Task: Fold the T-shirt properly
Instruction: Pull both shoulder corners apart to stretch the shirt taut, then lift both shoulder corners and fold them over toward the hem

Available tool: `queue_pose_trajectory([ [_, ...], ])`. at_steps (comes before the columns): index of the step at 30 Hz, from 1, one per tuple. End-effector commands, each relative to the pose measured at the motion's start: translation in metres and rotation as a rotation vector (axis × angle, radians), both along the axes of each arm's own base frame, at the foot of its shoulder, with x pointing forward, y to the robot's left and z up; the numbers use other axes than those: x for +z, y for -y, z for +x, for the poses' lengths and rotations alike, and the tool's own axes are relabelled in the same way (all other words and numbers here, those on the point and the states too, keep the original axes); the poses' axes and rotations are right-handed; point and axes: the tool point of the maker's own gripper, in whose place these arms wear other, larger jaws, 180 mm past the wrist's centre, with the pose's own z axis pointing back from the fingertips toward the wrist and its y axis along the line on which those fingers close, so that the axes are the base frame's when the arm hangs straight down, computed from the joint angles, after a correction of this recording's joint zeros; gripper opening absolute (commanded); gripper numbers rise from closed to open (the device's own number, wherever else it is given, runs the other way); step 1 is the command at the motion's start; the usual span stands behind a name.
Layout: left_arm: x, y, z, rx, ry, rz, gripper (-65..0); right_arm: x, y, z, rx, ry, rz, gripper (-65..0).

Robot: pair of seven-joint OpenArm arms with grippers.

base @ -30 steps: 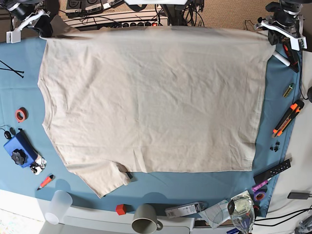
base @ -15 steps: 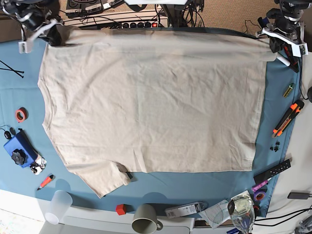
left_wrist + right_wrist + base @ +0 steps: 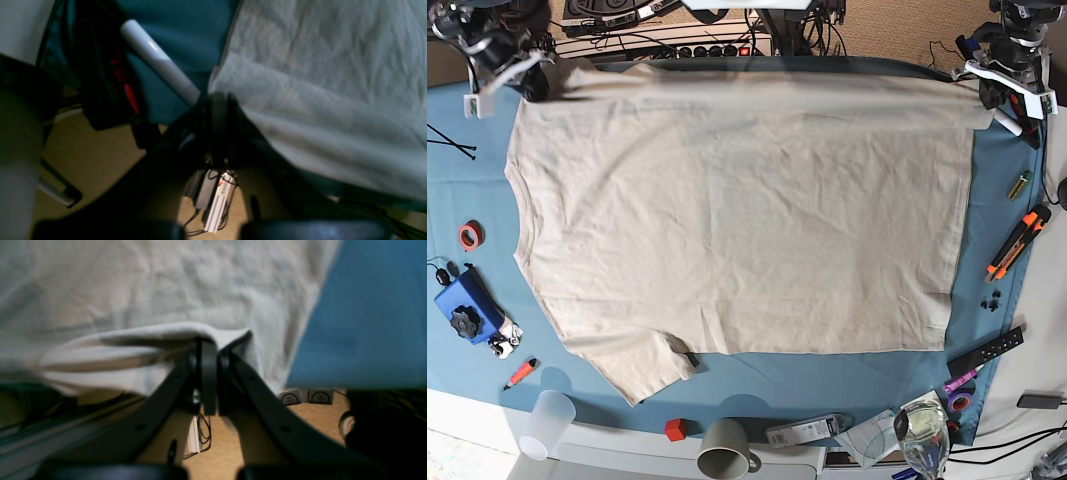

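T-shirt (image 3: pixel 737 210) far edge now held slightly lower.

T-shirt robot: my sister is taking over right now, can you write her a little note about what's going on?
Right gripper: shut on the T-shirt, pinching a lifted fold at its far edge.
Left gripper: shut on the T-shirt's far corner at the other end.
The T-shirt lies spread flat across the blue table cloth, with only the far edge raised.
Done: both far corners gripped.
Left: no fold made yet. Probably bring the far edge over toward the near edge, then finish folding.
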Motion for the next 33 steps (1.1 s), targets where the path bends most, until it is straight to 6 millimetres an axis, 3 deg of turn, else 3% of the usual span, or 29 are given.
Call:
queue_pose_trajectory([
  [1, 0.006, -0.004, 0.000, 0.001, 0.011, 0.020, -65.0, 0.009, 0.007, -0.002, -0.004, 0.017, -0.018, -65.0],
  [10, -0.003, -0.001, -0.013, -0.006, -0.057, 0.003, -65.0, 0.023, 0.016, -0.041, -0.021, -0.018, 0.015, -65.0],
  [25, -0.006, -0.005, -0.018, 0.043, -0.086, -0.010, -65.0, 0.028, 0.017, -0.025, -0.024, 0.037, 0.011, -65.0],
  [33, 0.012, 0.008, -0.009, 0.024, -0.039, -0.009, -65.0, 0.028, 0.017, -0.025, -0.024, 0.037, 0.011, -65.0],
])
